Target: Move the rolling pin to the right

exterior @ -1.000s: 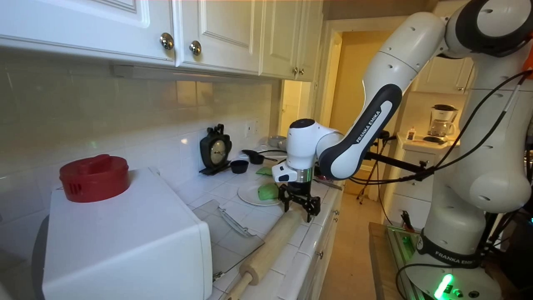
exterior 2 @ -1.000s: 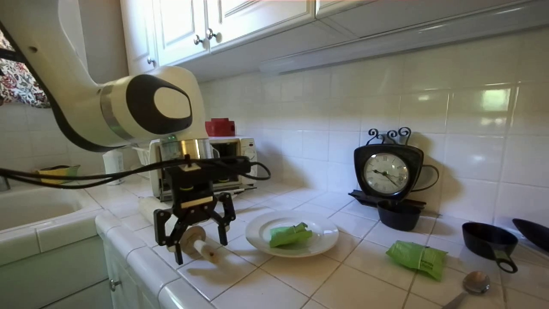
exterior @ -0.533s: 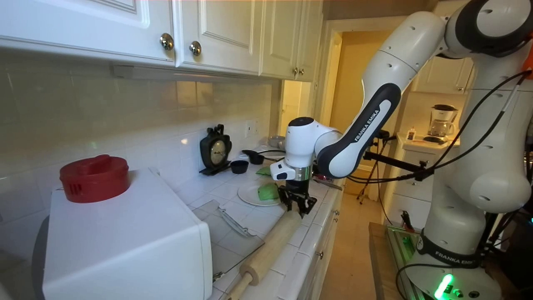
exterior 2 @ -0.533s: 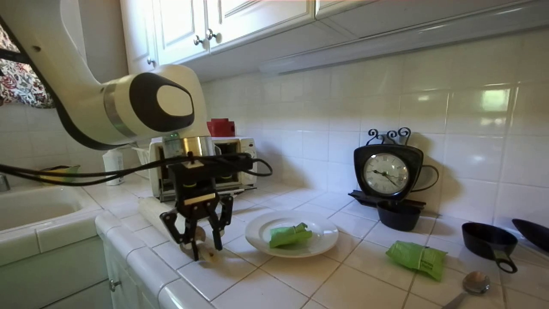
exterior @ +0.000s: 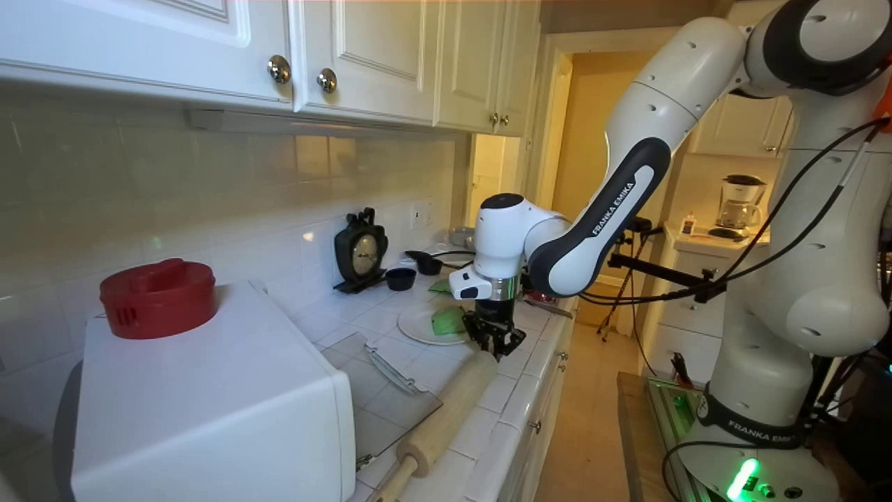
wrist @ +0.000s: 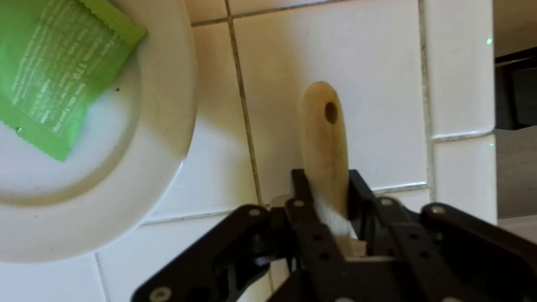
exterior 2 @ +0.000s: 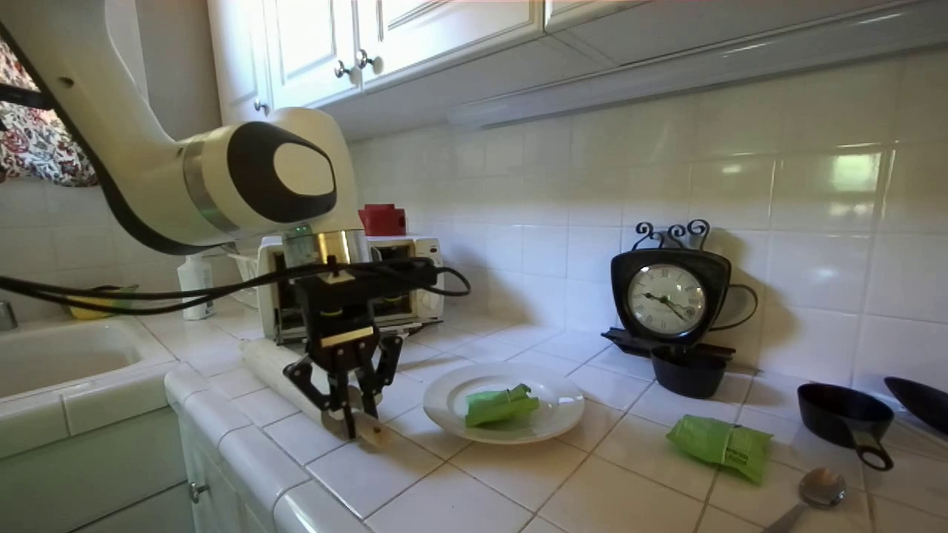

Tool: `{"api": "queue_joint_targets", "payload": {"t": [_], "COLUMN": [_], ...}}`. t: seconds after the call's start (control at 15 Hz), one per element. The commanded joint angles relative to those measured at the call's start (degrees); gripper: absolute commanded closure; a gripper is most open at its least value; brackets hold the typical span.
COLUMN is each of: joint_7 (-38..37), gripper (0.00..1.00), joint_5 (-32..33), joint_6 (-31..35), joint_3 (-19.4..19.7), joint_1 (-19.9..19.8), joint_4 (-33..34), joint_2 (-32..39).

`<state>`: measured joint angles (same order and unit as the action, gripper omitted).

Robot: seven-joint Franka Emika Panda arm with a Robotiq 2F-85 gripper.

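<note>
From the left in my wrist view, a green packet lies on a white plate; next comes the rolling pin, one end clamped between my jaws, near the right edge of the counter.

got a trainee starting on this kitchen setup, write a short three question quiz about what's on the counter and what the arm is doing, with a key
1. What lies on the white plate?
a) a spoon
b) a green packet
c) a clock

2. True or false: one end of the rolling pin is between the fingers.

3. Fill in the blank: the red container sits on top of the white ______.

Key
1. b
2. True
3. toaster oven
</note>
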<state>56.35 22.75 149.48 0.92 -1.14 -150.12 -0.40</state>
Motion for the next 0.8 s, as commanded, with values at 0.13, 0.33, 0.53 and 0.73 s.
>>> {"api": "queue_joint_targets", "payload": {"t": [0.13, 0.33, 0.53, 0.73], "joint_7": [1.8, 2.9, 2.7, 2.3], "gripper": [0.94, 0.94, 0.94, 0.94], "joint_5": [-1.7, -3.2, -2.9, -2.8], "joint_6": [0.9, 2.6, 1.6, -1.7], "joint_3": [0.7, 2.2, 4.4, 6.6], "joint_1": [-0.6, -1.4, -2.5, -3.8], "joint_4": [-2.7, -7.0, -11.0, -7.8], "joint_2": [-3.3, -7.2, -12.1, -12.8]}}
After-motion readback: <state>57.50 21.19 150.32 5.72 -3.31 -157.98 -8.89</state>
